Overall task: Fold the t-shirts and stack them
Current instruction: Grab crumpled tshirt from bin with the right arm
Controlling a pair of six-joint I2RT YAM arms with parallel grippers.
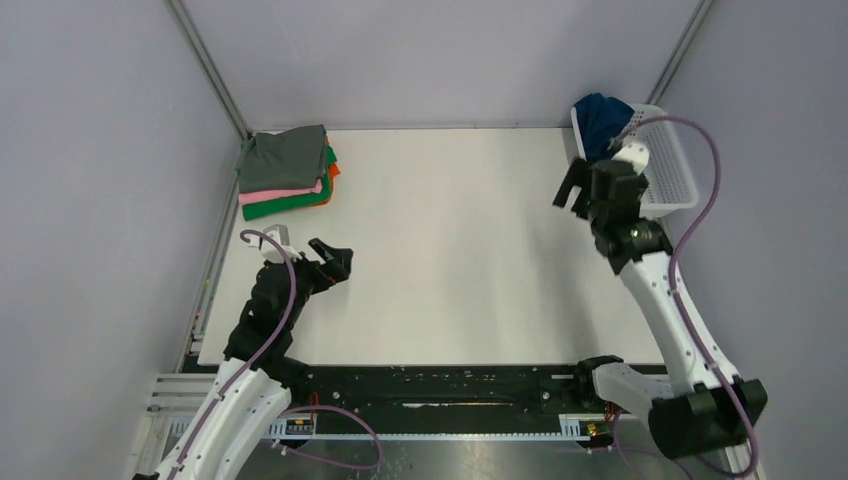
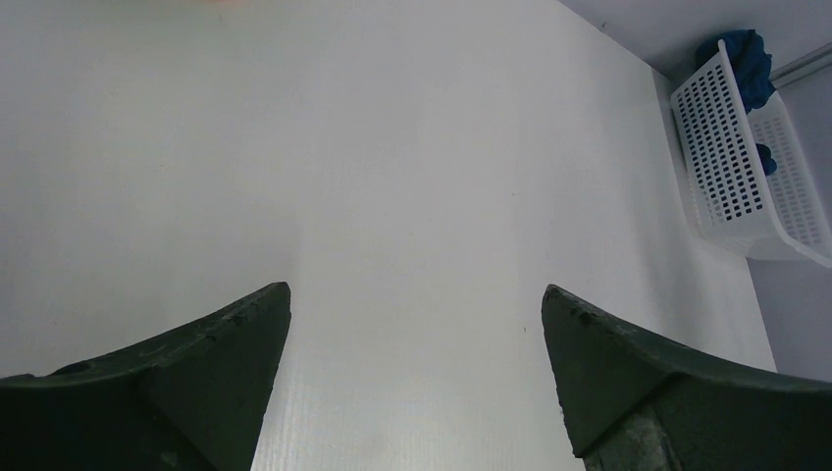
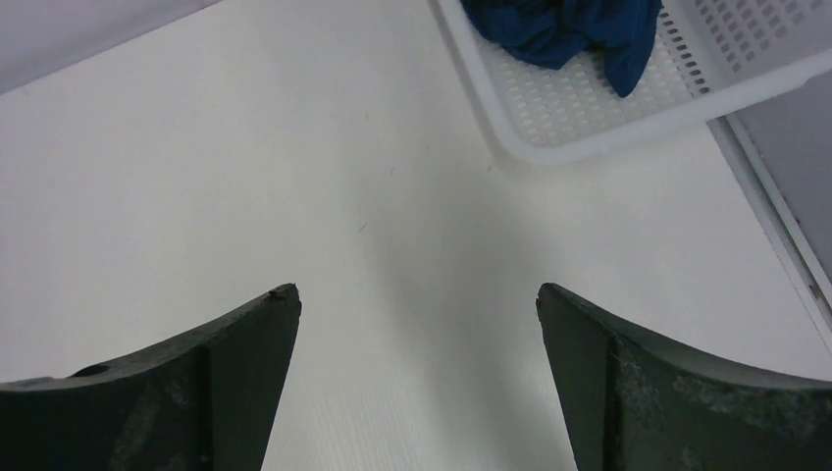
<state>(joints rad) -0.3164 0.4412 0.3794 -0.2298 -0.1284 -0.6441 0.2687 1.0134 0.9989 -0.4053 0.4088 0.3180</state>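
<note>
**Q:** What is the state of the right gripper [image 3: 417,289]?

**A:** Its jaws are spread to full width and hold nothing. Only bare table [image 3: 294,147] shows in the gap between the fingers. The gripper hangs above the surface without touching it.

**Q:** What is closest to it?

**A:** The white basket [image 3: 589,137] lies just ahead of the gripper and to its right, apart from the fingers. A dark blue t-shirt [image 3: 564,29] sits crumpled inside it, bunched toward the end farthest from the gripper.

**Q:** And the left gripper [image 2: 417,289]?

**A:** It is in the same condition: jaws fully apart, nothing held, bare table beneath and ahead. The basket stands well ahead of it and to its right, across the table.

**Q:** Where are the finished items?

**A:** The stack of folded t-shirts [image 1: 285,170] lies off to the left gripper's left, well apart from it, in the table's corner. Grey is on top, pink and green edges show beneath, and orange shows at one side.
</note>
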